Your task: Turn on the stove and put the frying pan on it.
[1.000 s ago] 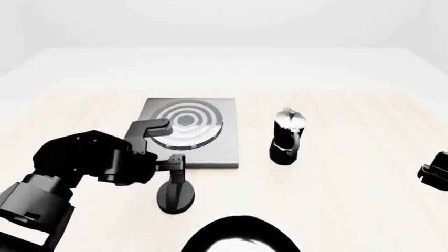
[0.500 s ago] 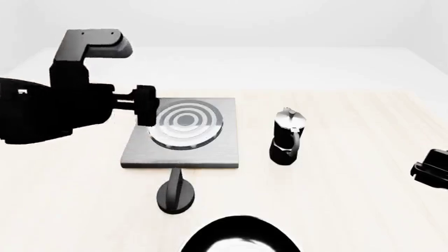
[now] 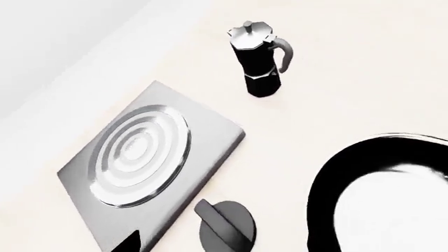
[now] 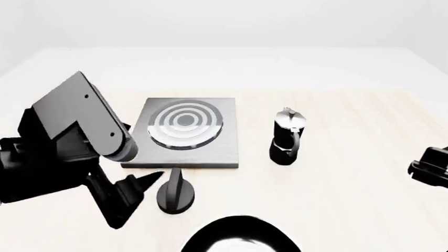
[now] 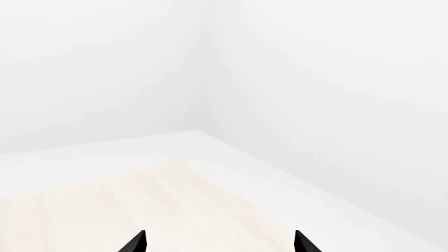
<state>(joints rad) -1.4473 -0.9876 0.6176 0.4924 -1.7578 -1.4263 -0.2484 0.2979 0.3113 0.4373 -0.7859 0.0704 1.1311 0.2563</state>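
The stove (image 4: pixel 183 137) is a grey square slab with a ringed burner and lies mid-table; it also shows in the left wrist view (image 3: pixel 140 157). Its black knob (image 4: pixel 175 192) stands in front of the slab, and shows in the left wrist view (image 3: pixel 225 231). The frying pan (image 4: pixel 242 237), black with a pale inside, is cut off at the near edge; its handle is out of view. It also shows in the left wrist view (image 3: pixel 392 194). My left gripper (image 4: pixel 136 202) is open, just left of the knob and apart from it. My right gripper (image 5: pixel 219 244) is open and empty, at the far right in the head view (image 4: pixel 430 165).
A black-and-silver moka pot (image 4: pixel 287 136) stands right of the stove, and shows in the left wrist view (image 3: pixel 259 58). My bulky left arm (image 4: pixel 63 152) hangs over the table's left side. The pale wooden table (image 4: pixel 350 199) meets a white surround.
My left arm has swung down from above the stove's left side to the front left, beside the knob. The right gripper has shifted slightly at the right edge.
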